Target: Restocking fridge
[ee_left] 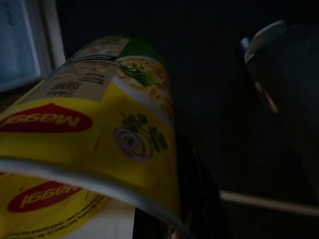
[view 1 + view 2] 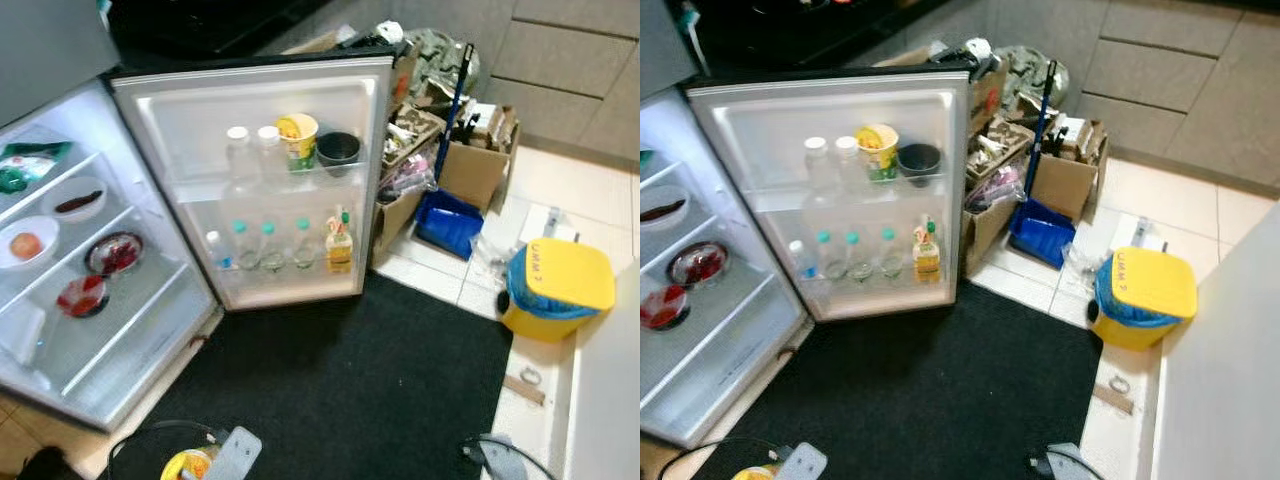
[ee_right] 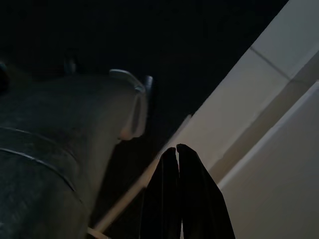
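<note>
Left tool (image 1: 164,219) clamped on a yellow noodle cup (image 1: 94,134) held low over the black mat (image 2: 340,380), right tool (image 3: 182,199) with fingers together near the floor, open fridge (image 2: 90,330) ahead, door shelves holding water bottles (image 2: 262,245), another noodle cup (image 2: 298,138), a black bowl (image 2: 339,148).

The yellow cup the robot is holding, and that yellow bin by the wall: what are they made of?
The cup looks like glossy printed paper or thin plastic: its label shines and its rim is rolled white. It sits against the left fingers. The bin looks like matt moulded plastic, with a blue bag folded over its rim.
</note>
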Controlling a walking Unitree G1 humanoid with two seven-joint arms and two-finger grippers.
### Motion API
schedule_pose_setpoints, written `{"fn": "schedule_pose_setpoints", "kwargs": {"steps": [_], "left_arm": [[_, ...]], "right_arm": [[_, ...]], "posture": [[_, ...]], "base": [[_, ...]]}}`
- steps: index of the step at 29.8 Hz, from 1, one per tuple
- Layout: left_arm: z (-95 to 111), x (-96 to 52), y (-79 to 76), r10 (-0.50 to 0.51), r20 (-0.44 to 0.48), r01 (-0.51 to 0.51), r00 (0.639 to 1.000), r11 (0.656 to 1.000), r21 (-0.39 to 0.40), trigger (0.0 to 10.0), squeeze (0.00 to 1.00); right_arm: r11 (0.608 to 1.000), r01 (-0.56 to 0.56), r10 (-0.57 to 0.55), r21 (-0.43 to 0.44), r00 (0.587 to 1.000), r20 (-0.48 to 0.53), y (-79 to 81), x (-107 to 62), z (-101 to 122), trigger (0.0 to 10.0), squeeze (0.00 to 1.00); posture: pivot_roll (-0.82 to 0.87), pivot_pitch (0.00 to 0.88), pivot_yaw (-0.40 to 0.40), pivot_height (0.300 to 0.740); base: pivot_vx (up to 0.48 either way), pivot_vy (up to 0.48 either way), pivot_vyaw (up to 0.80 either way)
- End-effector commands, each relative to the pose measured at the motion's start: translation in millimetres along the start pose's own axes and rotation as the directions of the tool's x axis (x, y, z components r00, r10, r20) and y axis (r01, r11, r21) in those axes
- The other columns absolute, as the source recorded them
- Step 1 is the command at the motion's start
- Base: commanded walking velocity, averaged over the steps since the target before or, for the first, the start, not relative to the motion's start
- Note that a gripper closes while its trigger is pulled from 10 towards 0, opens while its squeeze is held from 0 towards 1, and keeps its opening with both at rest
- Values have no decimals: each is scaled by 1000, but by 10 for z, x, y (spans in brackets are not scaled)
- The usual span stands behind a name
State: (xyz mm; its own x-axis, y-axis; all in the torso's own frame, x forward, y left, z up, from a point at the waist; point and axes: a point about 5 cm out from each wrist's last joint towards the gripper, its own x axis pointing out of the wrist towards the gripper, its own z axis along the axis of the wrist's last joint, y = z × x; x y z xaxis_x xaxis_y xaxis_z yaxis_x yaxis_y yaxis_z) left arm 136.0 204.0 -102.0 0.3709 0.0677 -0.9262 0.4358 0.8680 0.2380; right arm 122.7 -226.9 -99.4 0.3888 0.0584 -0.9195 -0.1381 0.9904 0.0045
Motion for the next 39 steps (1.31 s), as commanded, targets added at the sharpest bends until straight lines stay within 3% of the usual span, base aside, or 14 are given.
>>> {"fn": "schedule_pose_setpoints", "kwargs": {"steps": [1, 8, 33, 39], "left_arm": [[-81, -4, -75, -26, -27, 26, 999, 1000, -3, 10000, 0], [-78, -4, -75, -26, -26, 26, 999, 1000, -2, 10000, 0], [-57, -2, -84, -33, -19, 33, 999, 999, 6, 10000, 0], [-51, -1, -101, -44, -16, 44, 999, 999, 12, 10000, 0]], "right_arm": [[999, -29, 29, -23, 999, 18, 71, 19, 44, 10000, 0], [999, -34, 35, -24, 999, 17, 73, 18, 37, 10000, 0], [1000, -8, 8, -5, 1000, 20, 40, 13, 34, 10000, 0], [1000, -12, 12, -1, 1000, 22, 54, 16, 37, 10000, 0]], "posture": [[-32, 40, 7, 740], [-32, 39, 8, 740], [-32, 35, 6, 740], [-31, 36, 5, 740]], "base": [[296, 0, 763], [297, 0, 763], [304, 0, 0], [0, -74, 0]]}}
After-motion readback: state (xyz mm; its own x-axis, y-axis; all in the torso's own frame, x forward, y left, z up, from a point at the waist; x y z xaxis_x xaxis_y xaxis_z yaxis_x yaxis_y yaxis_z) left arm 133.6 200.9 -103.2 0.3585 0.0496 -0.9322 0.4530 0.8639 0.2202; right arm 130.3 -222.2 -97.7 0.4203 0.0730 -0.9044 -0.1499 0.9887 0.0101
